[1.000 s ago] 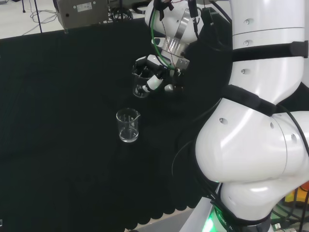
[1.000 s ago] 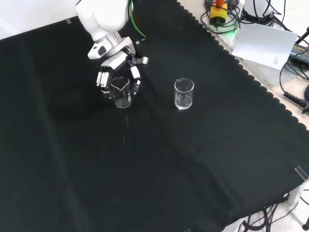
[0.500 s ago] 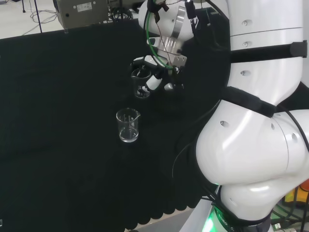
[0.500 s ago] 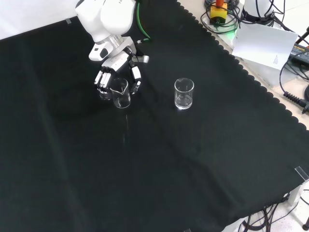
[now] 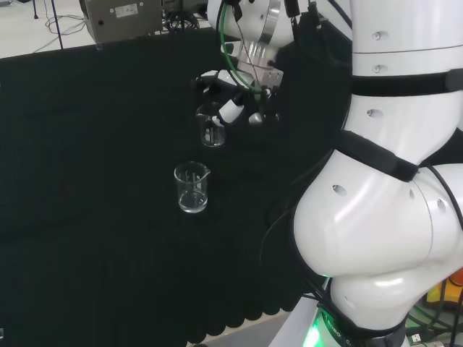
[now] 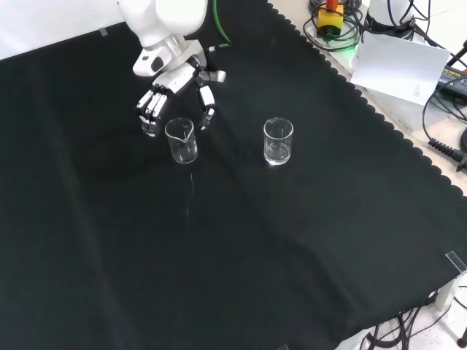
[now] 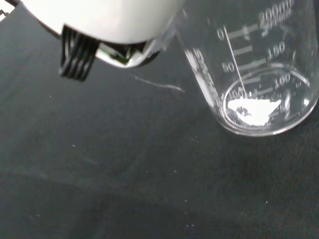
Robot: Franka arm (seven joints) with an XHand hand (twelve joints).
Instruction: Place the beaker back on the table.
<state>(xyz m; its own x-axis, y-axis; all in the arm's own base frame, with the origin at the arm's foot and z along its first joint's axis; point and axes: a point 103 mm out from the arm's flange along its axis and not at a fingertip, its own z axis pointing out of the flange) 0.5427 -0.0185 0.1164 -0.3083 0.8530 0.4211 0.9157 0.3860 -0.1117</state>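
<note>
Clear glass beaker (image 6: pixel 182 141) upright on the black cloth (image 6: pixel 241 248), released.
The black and white hand (image 6: pixel 177 93) hovers just above it toward the cloth's far edge in the front view, fingers spread apart, touching nothing. A second clear glass beaker (image 6: pixel 278 141) stands apart, nearer the scalloped edge.

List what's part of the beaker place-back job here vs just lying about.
Job:
- beaker with spout, upright on the black cloth
- robot hand, fingers spread apart above and behind the beaker, not gripping it

Lying about:
- second beaker, to the right in the front view
- white paper sheet and cables off the cloth's edge
</note>
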